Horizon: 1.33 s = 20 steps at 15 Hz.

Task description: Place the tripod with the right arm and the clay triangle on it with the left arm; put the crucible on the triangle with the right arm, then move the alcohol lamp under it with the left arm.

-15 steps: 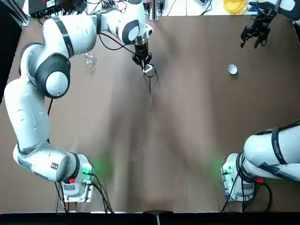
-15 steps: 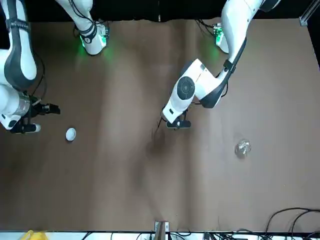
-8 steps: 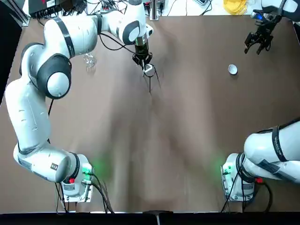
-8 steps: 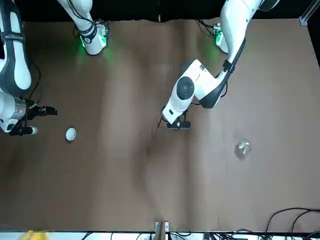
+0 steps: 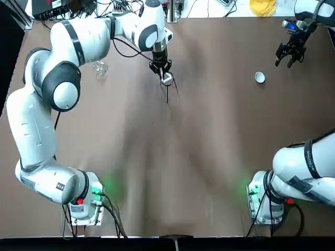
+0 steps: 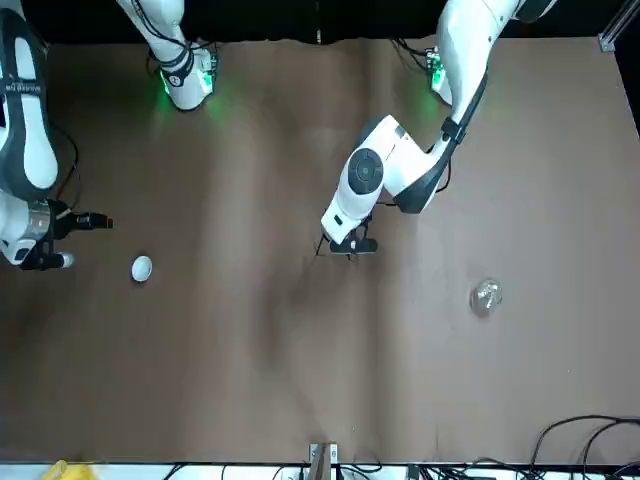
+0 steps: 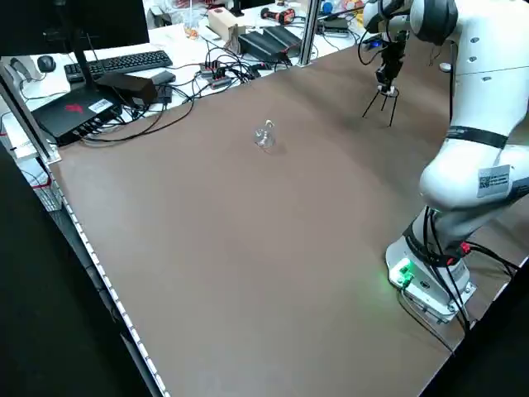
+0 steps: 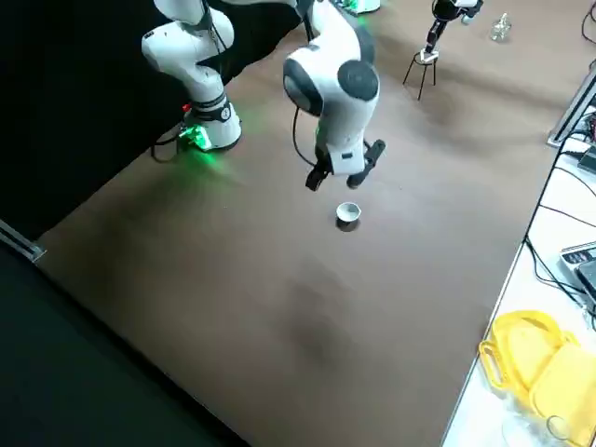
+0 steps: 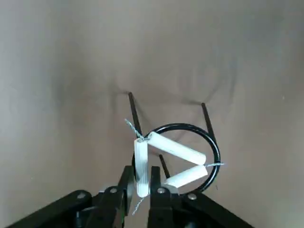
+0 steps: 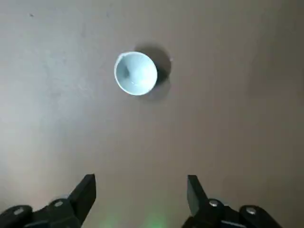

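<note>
The black wire tripod [image 5: 168, 90] stands at the middle of the table's far side. Over its ring [image 9: 212, 148] lies the white clay triangle [image 9: 175, 148], and my left gripper [image 5: 160, 69] is shut on one of its rods. The white crucible [image 5: 260, 77] sits on the table at the far right. My right gripper [image 5: 290, 54] hovers just right of it and a little farther back; the right wrist view has its fingers [image 10: 86, 190] spread open and empty, the crucible [image 10: 136, 72] some way beyond them. The clear glass alcohol lamp [image 5: 99, 67] stands at the far left.
A yellow object [image 5: 261, 6] and cables lie beyond the table's far edge. In the left side view a keyboard [image 7: 124, 63] and boxes sit on the bench past that edge. The arm bases [image 5: 84, 201] stand at the near corners.
My right gripper has drifted right and slightly nearer, staying open beside the crucible. The left gripper holds the clay triangle over the tripod almost unmoved.
</note>
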{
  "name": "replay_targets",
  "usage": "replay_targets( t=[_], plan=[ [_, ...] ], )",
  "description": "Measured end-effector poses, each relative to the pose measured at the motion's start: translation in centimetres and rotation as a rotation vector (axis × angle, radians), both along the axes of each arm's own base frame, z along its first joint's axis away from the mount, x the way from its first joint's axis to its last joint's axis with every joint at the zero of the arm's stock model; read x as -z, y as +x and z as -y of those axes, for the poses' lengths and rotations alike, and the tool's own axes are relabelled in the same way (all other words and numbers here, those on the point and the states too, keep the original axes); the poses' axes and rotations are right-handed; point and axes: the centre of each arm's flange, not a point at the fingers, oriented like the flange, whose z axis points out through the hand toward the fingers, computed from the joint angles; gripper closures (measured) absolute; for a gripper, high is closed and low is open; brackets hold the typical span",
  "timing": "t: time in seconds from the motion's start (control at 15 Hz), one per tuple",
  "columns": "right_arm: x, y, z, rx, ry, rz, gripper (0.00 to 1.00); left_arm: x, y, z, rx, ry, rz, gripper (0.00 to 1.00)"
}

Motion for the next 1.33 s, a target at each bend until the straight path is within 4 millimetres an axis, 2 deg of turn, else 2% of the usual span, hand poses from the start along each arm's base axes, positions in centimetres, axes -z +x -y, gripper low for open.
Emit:
replay_targets(
  t=[0.07,0.13,0.33,0.4,0.53,0.67,0.8,0.93,1.13,1.33],
  plan=[
    [2.2,0.0,0.9,0.001,0.017,-0.011,0.20,-0.1,0.1,0.0,-0.001,-0.001,0.001,0.78],
    [3.3,0.2,1.2,0.003,0.021,-0.006,0.20,-0.1,0.1,0.0,-0.001,-0.001,0.001,0.78],
    [6.2,0.9,1.4,0.005,0.030,0.010,0.41,-0.2,0.2,-0.1,-0.003,-0.002,0.003,0.77],
    [7.1,1.1,1.3,0.004,0.032,0.018,0.41,-0.2,0.3,-0.2,-0.006,-0.003,0.005,0.72],
    [8.4,1.6,1.1,0.002,0.034,0.034,0.55,-0.8,1.0,-0.5,-0.020,-0.010,0.015,0.56],
    [9.7,1.9,1.0,0.002,0.037,0.047,0.56,-2.5,2.0,-1.2,-0.047,-0.024,0.041,0.38],
    [11.0,2.1,0.9,0.004,0.039,0.056,0.59,-5.7,3.6,-2.9,-0.096,-0.041,0.085,0.20],
    [12.0,2.4,0.6,0.001,0.041,0.068,0.62,-9.1,5.5,-6.8,-0.153,-0.027,0.106,0.02],
    [12.9,2.9,0.1,-0.004,0.041,0.091,0.64,-12.6,7.9,-14.3,-0.174,0.022,0.090,0.00],
    [13.3,3.4,-0.3,-0.010,0.042,0.099,0.64,-14.0,9.7,-21.8,-0.114,0.050,0.054,0.00]
  ],
)
